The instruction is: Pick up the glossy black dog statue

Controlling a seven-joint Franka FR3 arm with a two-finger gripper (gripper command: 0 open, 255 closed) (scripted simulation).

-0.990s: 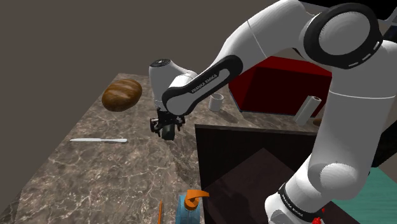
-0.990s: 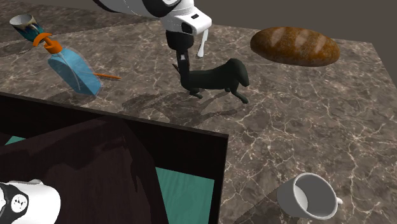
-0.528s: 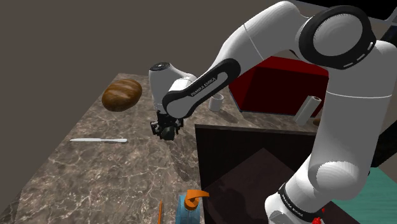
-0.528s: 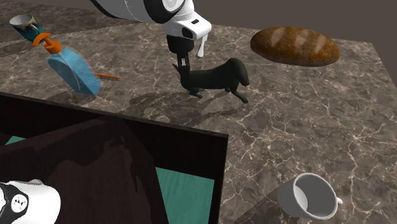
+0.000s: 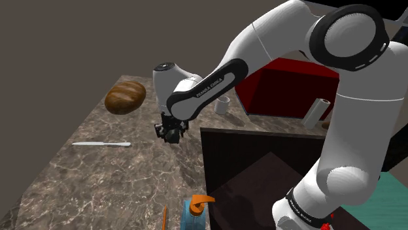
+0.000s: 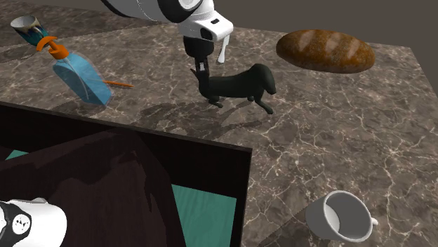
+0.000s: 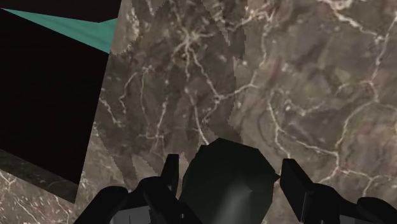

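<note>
Dog (image 6: 235,85): glossy, stiff, likely slippery, weighty; take narrow neck, left end in second exterior view. Gripper (image 7: 231,163) jaws spread astride head end, not pinching.

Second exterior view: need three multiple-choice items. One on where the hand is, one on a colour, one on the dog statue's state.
1. Where is the hand?
A) over the bread loaf
B) at the end of the dog statue nearest the soap bottle
C) over the white mug

2. What colour is the blue soap bottle's pump?
A) orange
B) green
C) white

3. How is the dog statue?
A) lying on its side
B) inside the mug
C) standing on its feet on the marble countertop

Answers:
1. B: the hand sits right on the statue's bottle-side end.
2. A: the pump is orange above the blue body.
3. C: its legs reach the countertop and its body is level above them.
</note>
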